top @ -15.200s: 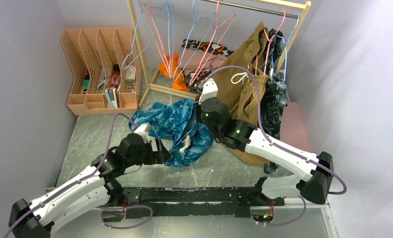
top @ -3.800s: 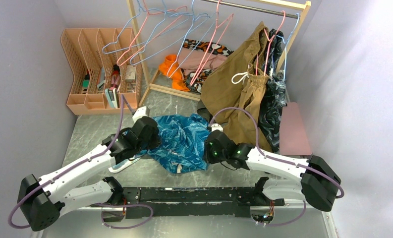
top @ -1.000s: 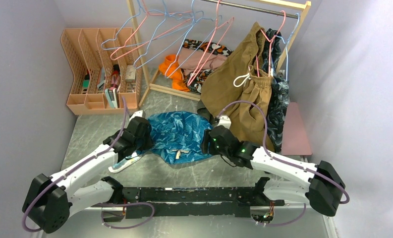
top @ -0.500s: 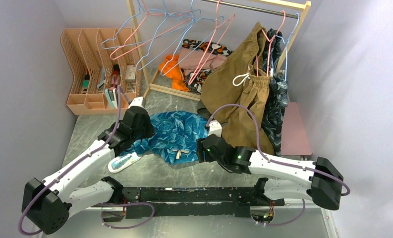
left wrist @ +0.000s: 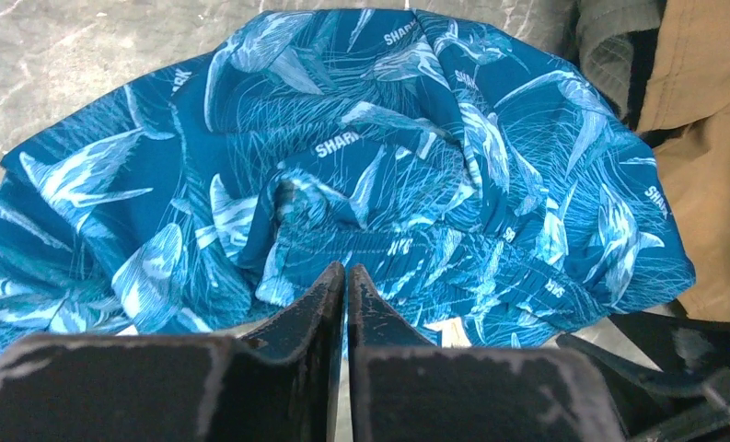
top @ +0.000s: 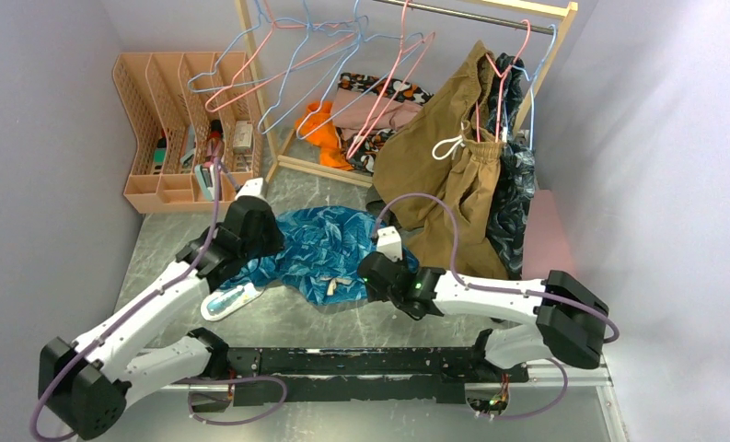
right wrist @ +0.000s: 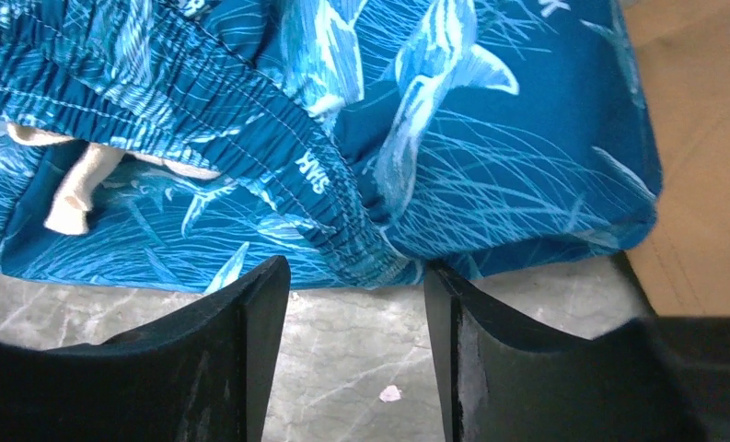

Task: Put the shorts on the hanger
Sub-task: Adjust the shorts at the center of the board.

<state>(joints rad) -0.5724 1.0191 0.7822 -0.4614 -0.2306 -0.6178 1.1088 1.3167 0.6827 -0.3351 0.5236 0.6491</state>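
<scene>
Shorts heaped on table, unhung; hanger at 12 o'clock untouched. Left end effector clenched, seemingly empty; right end effector released.

From above, the left arm and right arm cover both side edges of the teal-blue shark-print fabric shorts.

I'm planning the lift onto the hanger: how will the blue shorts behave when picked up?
Likely floppy: the shorts lie crumpled in soft folds. Probably light, as the fabric looks thin. The gathered waistband may offer a firmer pinch.
</scene>
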